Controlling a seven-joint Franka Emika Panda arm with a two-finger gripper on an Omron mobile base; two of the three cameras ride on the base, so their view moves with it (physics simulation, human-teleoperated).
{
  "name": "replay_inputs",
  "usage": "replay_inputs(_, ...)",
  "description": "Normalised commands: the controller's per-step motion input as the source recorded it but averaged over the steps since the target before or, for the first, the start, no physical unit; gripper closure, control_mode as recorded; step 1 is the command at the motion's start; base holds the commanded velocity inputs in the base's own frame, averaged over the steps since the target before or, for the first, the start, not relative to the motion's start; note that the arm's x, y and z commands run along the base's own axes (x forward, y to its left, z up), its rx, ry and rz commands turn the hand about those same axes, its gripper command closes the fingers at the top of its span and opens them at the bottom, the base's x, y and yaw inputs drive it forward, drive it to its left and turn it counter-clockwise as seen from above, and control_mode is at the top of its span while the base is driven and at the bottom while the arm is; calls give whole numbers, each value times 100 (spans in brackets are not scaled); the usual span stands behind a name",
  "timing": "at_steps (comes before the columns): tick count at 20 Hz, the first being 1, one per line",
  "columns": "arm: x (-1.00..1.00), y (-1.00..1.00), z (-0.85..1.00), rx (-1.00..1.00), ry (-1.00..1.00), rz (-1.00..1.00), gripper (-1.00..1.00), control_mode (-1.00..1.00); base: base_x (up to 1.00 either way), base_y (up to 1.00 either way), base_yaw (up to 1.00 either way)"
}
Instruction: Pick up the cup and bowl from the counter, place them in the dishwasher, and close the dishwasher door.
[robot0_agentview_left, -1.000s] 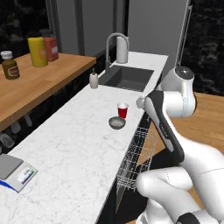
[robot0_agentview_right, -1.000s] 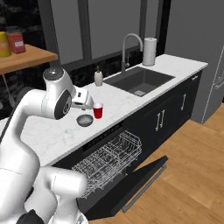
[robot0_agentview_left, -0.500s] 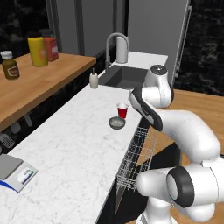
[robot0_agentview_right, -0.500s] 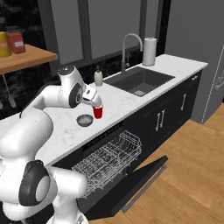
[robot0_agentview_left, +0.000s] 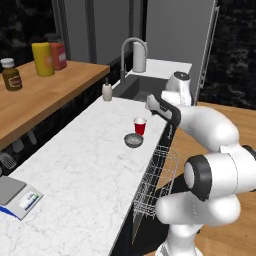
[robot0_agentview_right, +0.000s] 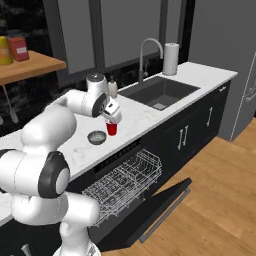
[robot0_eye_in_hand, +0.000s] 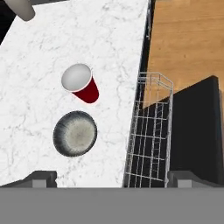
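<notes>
The red cup (robot0_agentview_left: 140, 126) (robot0_agentview_right: 112, 128) (robot0_eye_in_hand: 81, 83) stands upright on the white counter (robot0_agentview_left: 85, 165) (robot0_eye_in_hand: 109, 43) near its front edge. The grey bowl (robot0_agentview_left: 133, 140) (robot0_agentview_right: 96, 137) (robot0_eye_in_hand: 75, 133) sits right beside it. My gripper (robot0_agentview_left: 149, 103) (robot0_agentview_right: 113, 114) (robot0_eye_in_hand: 112, 178) hovers high, short of the cup and bowl, open, with its fingertips (robot0_eye_in_hand: 41, 177) wide apart and nothing between them. Below the counter edge the dishwasher stands open with its white wire rack (robot0_agentview_left: 155, 182) (robot0_agentview_right: 125, 182) (robot0_eye_in_hand: 151, 131) pulled out. The dishwasher door (robot0_agentview_right: 150, 215) (robot0_eye_in_hand: 197, 127) is folded down.
A cream soap dispenser (robot0_agentview_left: 107, 91) (robot0_agentview_right: 113, 86) stands by the dark sink (robot0_agentview_left: 140, 87) (robot0_agentview_right: 160, 92), with a faucet and a paper roll (robot0_agentview_right: 170, 58) behind. A brown wooden worktop (robot0_agentview_left: 45, 92) with bottles lies left of the counter. A scale (robot0_agentview_left: 12, 195) sits at the near end.
My arm has moved the open hand a short way. Cup and bowl have not moved.
</notes>
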Motion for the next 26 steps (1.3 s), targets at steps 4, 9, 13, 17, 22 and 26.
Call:
replay_inputs(4,51,-9,-42,17,1,4,-100,-100,0,0,0)
replay_inputs(9,55,0,-25,3,0,0,-100,-100,0,0,0)
replay_inputs(13,50,0,-19,0,3,0,-100,-100,0,0,0)
replay_inputs(17,42,5,-24,0,4,0,-100,-100,0,0,0)
replay_inputs(22,44,0,-26,0,4,0,-100,-100,0,0,0)
replay_inputs(26,41,3,-24,0,2,0,-100,-100,0,0,0)
